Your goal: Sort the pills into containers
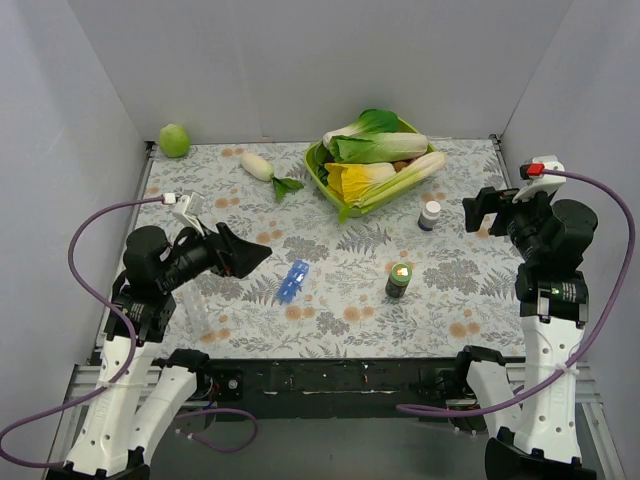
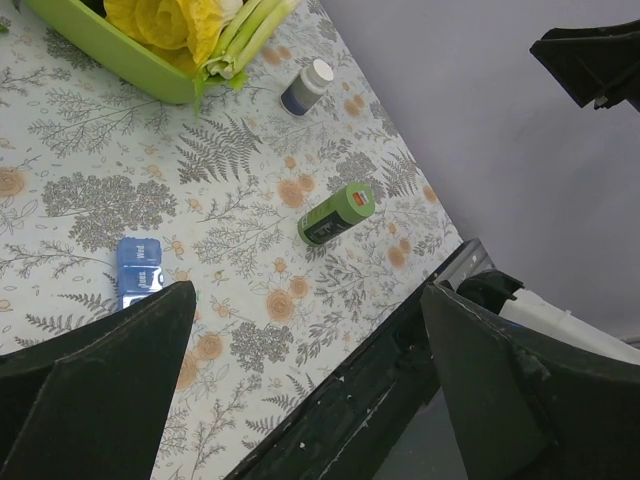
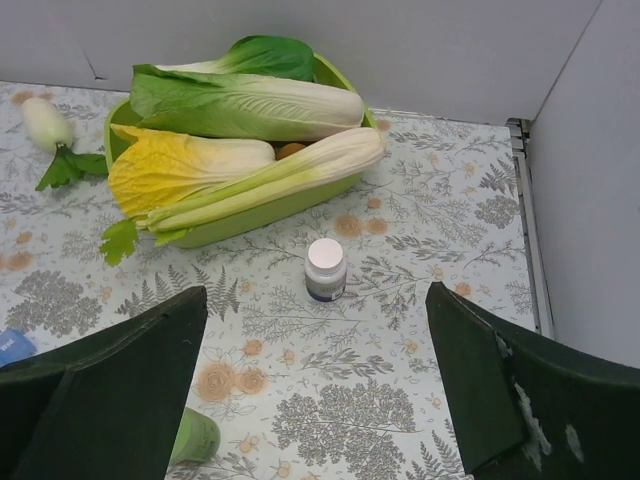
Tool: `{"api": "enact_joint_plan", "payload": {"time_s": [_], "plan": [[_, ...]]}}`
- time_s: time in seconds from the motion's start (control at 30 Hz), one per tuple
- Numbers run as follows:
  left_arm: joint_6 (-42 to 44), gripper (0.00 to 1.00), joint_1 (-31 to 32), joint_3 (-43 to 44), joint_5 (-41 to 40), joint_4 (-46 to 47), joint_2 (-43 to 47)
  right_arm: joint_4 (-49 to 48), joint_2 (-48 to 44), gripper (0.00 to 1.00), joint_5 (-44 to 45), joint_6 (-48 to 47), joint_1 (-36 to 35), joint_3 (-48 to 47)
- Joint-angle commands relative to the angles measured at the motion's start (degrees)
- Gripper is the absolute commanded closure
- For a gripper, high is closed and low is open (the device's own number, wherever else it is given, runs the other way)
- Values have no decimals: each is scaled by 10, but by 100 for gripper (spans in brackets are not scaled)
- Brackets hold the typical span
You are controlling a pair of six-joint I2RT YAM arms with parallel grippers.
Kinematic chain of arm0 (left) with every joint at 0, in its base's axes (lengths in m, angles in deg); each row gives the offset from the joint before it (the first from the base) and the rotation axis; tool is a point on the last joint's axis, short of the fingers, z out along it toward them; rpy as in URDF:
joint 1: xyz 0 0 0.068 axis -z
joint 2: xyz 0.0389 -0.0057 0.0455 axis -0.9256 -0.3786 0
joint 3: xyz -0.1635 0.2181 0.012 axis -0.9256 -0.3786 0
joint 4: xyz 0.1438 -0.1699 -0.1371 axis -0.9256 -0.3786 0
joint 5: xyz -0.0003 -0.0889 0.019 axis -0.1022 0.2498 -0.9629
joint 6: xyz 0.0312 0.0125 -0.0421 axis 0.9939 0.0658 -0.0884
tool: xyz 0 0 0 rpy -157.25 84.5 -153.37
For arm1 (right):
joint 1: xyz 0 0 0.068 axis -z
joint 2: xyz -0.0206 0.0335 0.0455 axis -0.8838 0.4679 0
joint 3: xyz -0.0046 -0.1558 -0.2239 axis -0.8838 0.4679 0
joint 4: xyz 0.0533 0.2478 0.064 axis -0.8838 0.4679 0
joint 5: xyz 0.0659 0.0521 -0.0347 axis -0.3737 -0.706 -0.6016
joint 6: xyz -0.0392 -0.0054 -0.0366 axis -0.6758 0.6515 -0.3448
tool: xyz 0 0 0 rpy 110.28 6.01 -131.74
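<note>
The blue strip pill box (image 1: 293,281) lies on the floral cloth near the middle; it also shows in the left wrist view (image 2: 138,270) and at the edge of the right wrist view (image 3: 12,345). A green bottle (image 1: 400,280) (image 2: 336,213) (image 3: 195,435) and a white-capped bottle (image 1: 429,215) (image 2: 307,87) (image 3: 326,270) stand to its right. No loose pills show. My left gripper (image 1: 255,255) (image 2: 305,300) is open and empty, raised left of the pill box. My right gripper (image 1: 483,212) (image 3: 316,292) is open and empty, raised right of the white-capped bottle.
A lime-green bowl (image 1: 318,170) (image 3: 250,215) of leafy vegetables sits at the back centre. A white radish (image 1: 257,166) and a green round fruit (image 1: 174,140) lie at the back left. Grey walls enclose the table; a black rail (image 2: 380,380) runs along the front edge.
</note>
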Motion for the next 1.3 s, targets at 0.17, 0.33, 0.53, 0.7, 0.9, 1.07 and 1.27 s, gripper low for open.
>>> {"api": "enact_joint_plan", "payload": {"time_s": [0.17, 0.33, 0.53, 0.7, 0.9, 1.07, 1.27], "plan": [[7, 2, 10, -14, 26, 16, -25, -22, -11, 2, -80, -73, 2, 37], [10, 2, 22, -26, 12, 16, -36, 43, -8, 2, -237, -199, 3, 51], [20, 2, 64, -37, -63, 4, -74, 103, 4, 2, -363, -297, 3, 84], [50, 2, 157, -30, -186, -27, -171, 149, -7, 2, -459, -437, 3, 133], [49, 2, 254, -10, -348, -60, -305, 176, -6, 2, -483, -496, 1, 145], [10, 2, 316, -2, -467, -63, -402, 182, 11, 2, -490, -504, 1, 142], [3, 7, 347, 12, -523, -48, -468, 172, 14, 2, -500, -493, 1, 141]]}}
